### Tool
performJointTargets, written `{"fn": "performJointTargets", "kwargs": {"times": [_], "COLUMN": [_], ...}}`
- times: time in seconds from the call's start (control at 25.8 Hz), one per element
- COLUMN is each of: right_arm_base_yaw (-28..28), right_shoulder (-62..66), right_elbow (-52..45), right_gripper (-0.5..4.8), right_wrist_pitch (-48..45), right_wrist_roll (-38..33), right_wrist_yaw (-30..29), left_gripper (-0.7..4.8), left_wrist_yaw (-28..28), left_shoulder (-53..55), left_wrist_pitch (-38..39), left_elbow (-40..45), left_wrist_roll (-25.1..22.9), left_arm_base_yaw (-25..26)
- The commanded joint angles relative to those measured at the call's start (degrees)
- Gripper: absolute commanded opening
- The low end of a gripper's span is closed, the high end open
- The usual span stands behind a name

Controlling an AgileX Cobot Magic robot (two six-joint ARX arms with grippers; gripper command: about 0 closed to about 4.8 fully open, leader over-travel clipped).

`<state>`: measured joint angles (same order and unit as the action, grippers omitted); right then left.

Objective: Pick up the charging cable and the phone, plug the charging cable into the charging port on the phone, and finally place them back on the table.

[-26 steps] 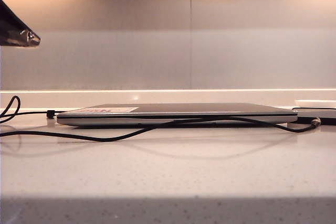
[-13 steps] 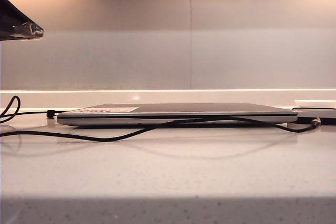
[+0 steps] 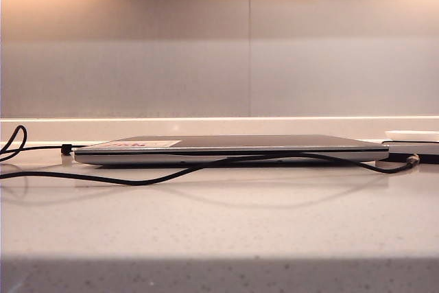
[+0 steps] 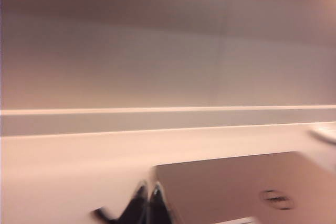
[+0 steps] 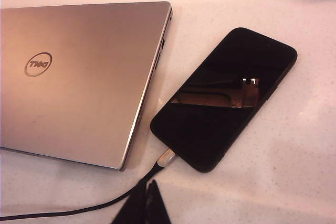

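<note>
The laptop (image 5: 79, 77) has a brushed metal lid, silvery and softly shiny. The phone (image 5: 226, 95) shows a glossy black glass face (it mirrors the light). The table (image 3: 219, 224) looks like polished speckled stone. The cable (image 3: 137, 180) is matt black.

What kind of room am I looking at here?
Probably a kitchen counter or home-style worktop: a speckled stone-like table against a smooth wall panel lit from above, with a closed laptop and a phone on a charging cable.

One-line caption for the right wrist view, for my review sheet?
Charging cable plugged into the phone lying on the table beside a closed Dell laptop; right hand shut above the cable.
</note>
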<state>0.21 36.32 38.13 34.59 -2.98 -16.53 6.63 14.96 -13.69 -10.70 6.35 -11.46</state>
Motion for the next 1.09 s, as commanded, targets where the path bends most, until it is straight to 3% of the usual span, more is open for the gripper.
{"fn": "performJointTargets", "kwargs": {"times": [0.04, 0.35, 0.7, 1.09], "right_arm_base_yaw": [0.0, 0.0, 0.0, 0.0], "right_shoulder": [-0.1, -0.1, -0.1, -0.1], "right_elbow": [0.2, 0.2, 0.2, 0.2], "right_gripper": [-0.05, -0.05, -0.05, -0.05], "right_wrist_pitch": [-0.7, -0.7, -0.7, -0.7], "right_wrist_roll": [0.0, 0.0, 0.0, 0.0], "right_wrist_yaw": [-0.1, -0.1, -0.1, -0.1], "left_gripper": [-0.06, -0.06, -0.06, -0.06], "left_wrist_yaw": [0.0, 0.0, 0.0, 0.0], "left_shoulder": [-3.8, -11.5, -14.9, -14.9], "left_wrist_pitch": [1.9, 5.9, 10.8, 10.6], "left_elbow": [2.3, 8.6, 10.2, 10.2], "left_wrist_roll": [-0.4, -0.6, -4.6, -4.2], "left_arm_base_yaw": [5.0, 11.6, 11.6, 11.6]}}
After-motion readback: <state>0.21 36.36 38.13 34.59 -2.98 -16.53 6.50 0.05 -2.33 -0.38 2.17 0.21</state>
